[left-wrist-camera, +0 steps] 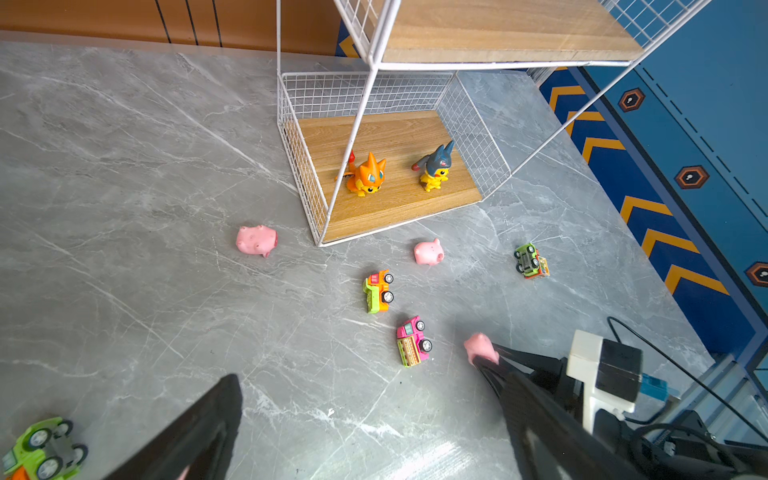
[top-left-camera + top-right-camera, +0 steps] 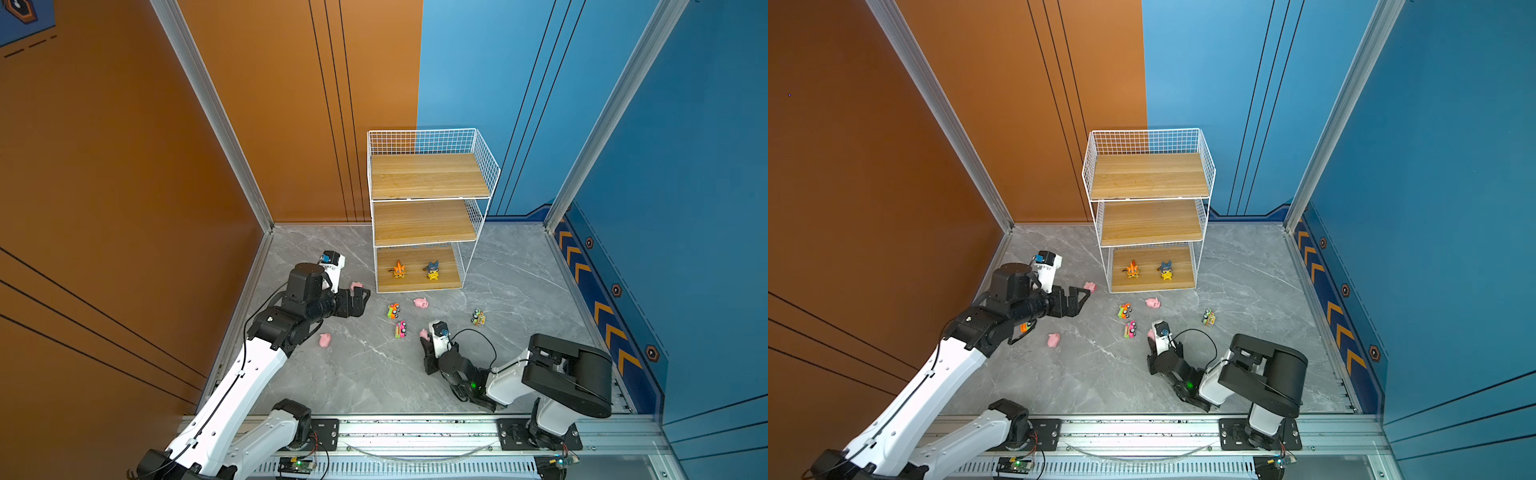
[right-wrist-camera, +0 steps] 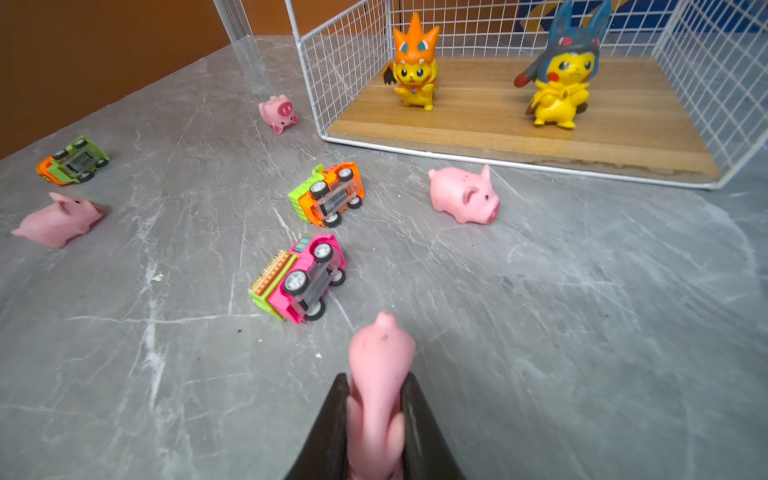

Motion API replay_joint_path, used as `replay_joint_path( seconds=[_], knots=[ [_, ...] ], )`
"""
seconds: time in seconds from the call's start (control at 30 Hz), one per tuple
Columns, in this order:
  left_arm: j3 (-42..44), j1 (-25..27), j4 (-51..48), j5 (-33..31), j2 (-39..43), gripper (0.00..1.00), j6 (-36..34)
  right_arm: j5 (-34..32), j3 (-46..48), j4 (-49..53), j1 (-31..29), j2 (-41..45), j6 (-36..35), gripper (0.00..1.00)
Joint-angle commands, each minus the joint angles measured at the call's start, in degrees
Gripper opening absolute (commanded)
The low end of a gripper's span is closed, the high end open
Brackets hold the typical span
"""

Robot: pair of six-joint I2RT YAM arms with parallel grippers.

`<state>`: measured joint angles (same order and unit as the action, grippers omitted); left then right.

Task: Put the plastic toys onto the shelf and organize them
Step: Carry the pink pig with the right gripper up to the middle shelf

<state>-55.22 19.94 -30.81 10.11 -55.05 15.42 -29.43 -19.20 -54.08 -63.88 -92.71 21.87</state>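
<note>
The shelf [image 2: 430,176] stands at the far side of the grey marbled table [image 2: 365,374]. On its bottom board the orange flame-topped figure [image 2: 399,270] and the blue-hooded figure [image 2: 433,270] stand side by side, not touching.

My left gripper [image 2: 360,300] hangs above the table to the left of the shelf, its jaws spread wide with nothing between them. The far-left pig [image 2: 356,286] lies just beyond its tips. My right gripper [image 3: 376,386] is low near the middle of the table, clamped on the held pig [image 3: 380,357]. That pig is squeezed thin between my fingers, with one end sticking out past them.

The other toys are on the table. The front pig [image 3: 463,197] stands just before the bottom board, and the near-left pig [image 2: 325,340] lies beside my left arm. The orange car [image 3: 328,193] and the pink car [image 3: 301,278] lie on their sides between the shelf and my right gripper. The right-hand car [image 2: 478,317] lies well apart to the right. The green car [image 3: 74,160] shows its underside, down by my left arm.
</note>
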Motion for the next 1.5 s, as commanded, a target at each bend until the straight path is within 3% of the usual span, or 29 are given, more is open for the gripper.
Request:
replay_joint_path(
  seconds=[0.0,0.27,0.4,0.73,1.47],
  knots=[
    [0.39,-0.42,0.4,-0.17,1.11,0.98,-1.05,2.15,-4.92,11.65,-0.36,5.6,-3.72,0.21],
    [0.38,-3.53,0.38,0.37,2.4,0.98,-0.48,9.17,-23.52,29.62,3.89,10.33,-11.8,0.21],
    [0.33,-5.0,0.35,0.85,2.4,0.98,-0.22,13.43,-32.72,33.4,7.78,7.48,-13.21,0.21],
    [0.39,-7.12,0.38,0.68,2.77,0.98,-0.24,15.2,-54.69,42.83,12.93,-4.22,-16.81,0.22],
    [0.38,-7.53,0.4,0.85,2.89,0.98,-0.31,10.61,-63.78,39.91,14.88,-10.61,-17.92,0.23]
  ],
)
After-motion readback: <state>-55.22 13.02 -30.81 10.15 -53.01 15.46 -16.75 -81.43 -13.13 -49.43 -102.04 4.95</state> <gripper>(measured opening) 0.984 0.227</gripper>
